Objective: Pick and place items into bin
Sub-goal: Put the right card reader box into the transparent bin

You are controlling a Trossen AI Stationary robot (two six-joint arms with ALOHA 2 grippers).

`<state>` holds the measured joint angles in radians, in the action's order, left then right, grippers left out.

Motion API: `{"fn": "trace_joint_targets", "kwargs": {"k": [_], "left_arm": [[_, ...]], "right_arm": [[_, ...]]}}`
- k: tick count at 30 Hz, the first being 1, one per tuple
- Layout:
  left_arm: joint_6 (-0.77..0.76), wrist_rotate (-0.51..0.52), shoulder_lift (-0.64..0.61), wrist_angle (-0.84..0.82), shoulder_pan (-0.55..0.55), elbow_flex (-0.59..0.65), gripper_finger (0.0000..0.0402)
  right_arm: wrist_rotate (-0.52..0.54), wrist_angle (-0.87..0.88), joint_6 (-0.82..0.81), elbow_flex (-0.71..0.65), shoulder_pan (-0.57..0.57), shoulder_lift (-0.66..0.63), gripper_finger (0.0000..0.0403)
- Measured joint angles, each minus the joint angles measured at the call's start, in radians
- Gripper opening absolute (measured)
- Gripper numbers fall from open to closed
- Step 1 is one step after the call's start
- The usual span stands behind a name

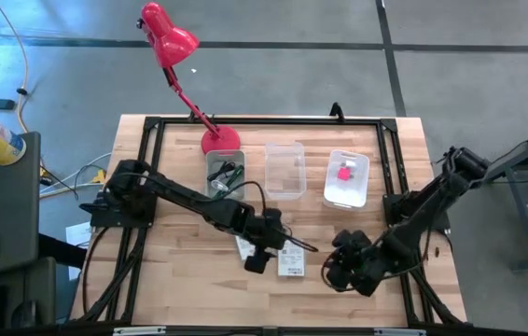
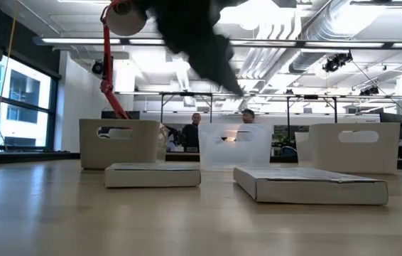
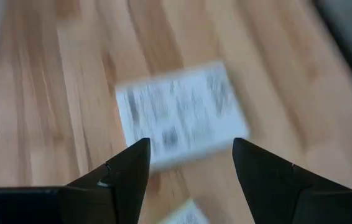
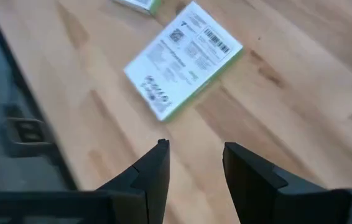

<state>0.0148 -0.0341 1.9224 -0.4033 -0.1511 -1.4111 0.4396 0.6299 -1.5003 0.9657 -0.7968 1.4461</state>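
Pale wood planks make up the worktop [image 1: 180,280], and in the high view a red desk lamp [image 1: 175,56] stands at its far left edge with three clear bins in a row starting just in front of its base: the left bin [image 1: 225,174] holds dark and green bits, the middle bin [image 1: 284,170] looks bare, and the right bin [image 1: 347,178] holds a pink cube [image 1: 344,173]. The left tool [image 1: 262,257] hangs over the near middle of the worktop, its fingers about half open and holding nothing, with one white printed card [image 1: 291,260] just to its right and a second card [image 1: 243,246] partly hidden under the arm. The right tool [image 1: 337,271] hovers at the near right, beside the first card, narrowly parted and empty. In the low view two flat cards [image 2: 310,183] lie on the wood in front of the bins, a dark arm blurs across the top, and people stand in the room far behind. The left wrist view shows a card [image 3: 179,115] lying flat beyond the half-open fingers [image 3: 129,171], not touched. The right wrist view shows a card [image 4: 182,59] with a green edge ahead of the narrow fingers [image 4: 157,165], apart from them.
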Motion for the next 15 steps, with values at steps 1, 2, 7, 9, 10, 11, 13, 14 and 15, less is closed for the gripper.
{"fn": "trace_joint_targets", "kwargs": {"k": [1,2,7,9,10,11,13,14,15], "left_arm": [[-0.003,0.002,0.000,-0.033,-0.004,0.001,0.0216],[-0.011,0.002,0.000,-0.054,-0.008,0.001,0.0216],[-0.023,0.002,0.000,-0.078,-0.037,0.001,0.0216],[-0.038,0.016,0.000,-0.072,-0.050,0.000,0.0216],[-0.049,0.031,0.000,-0.075,-0.057,0.000,0.0216],[-0.058,0.045,0.000,-0.077,-0.059,0.000,0.0216],[-0.082,0.070,0.000,-0.075,-0.069,0.000,0.0216],[-0.094,0.079,0.000,-0.073,-0.074,0.000,0.0216],[-0.105,0.086,0.003,-0.069,-0.077,0.000,0.0216]], "right_arm": [[0.006,0.002,0.030,0.000,0.002,0.017,0.0139],[0.015,0.005,0.064,0.000,0.000,0.034,0.0139],[0.078,0.015,0.269,0.000,-0.030,0.121,0.0139],[0.096,0.014,0.300,0.000,-0.040,0.142,0.0139],[0.107,0.009,0.315,0.000,-0.044,0.151,0.0139],[0.118,0.004,0.335,0.000,-0.049,0.160,0.0139],[0.145,0.002,0.383,0.000,-0.054,0.179,0.0139],[0.157,0.002,0.407,0.000,-0.055,0.189,0.0139],[0.160,0.002,0.427,0.000,-0.055,0.199,0.0139]]}}
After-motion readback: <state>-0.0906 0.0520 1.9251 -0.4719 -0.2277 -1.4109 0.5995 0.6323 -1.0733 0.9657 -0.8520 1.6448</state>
